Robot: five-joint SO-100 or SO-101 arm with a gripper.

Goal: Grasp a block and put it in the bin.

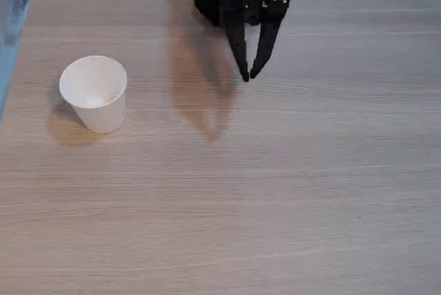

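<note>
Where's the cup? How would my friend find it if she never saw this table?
Look at the big light wooden table in the fixed view, then go to its left side. The white paper cup stands upright there, alone, well left of the black robot gripper. It is the one white, round, open-topped thing.

Black arm showing matte plastic, gripper tapering into two slim pointed fingers, red-and-white cable looping, pale screws dotting its housing.

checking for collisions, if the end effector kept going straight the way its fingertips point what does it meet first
Most likely the bare wooden table ahead of its tips. The end effector points forward at a shallow downward slant with fingertips nearly touching, and the paper cup stands well off to the left in the fixed view. Height above the table is unclear.
</note>
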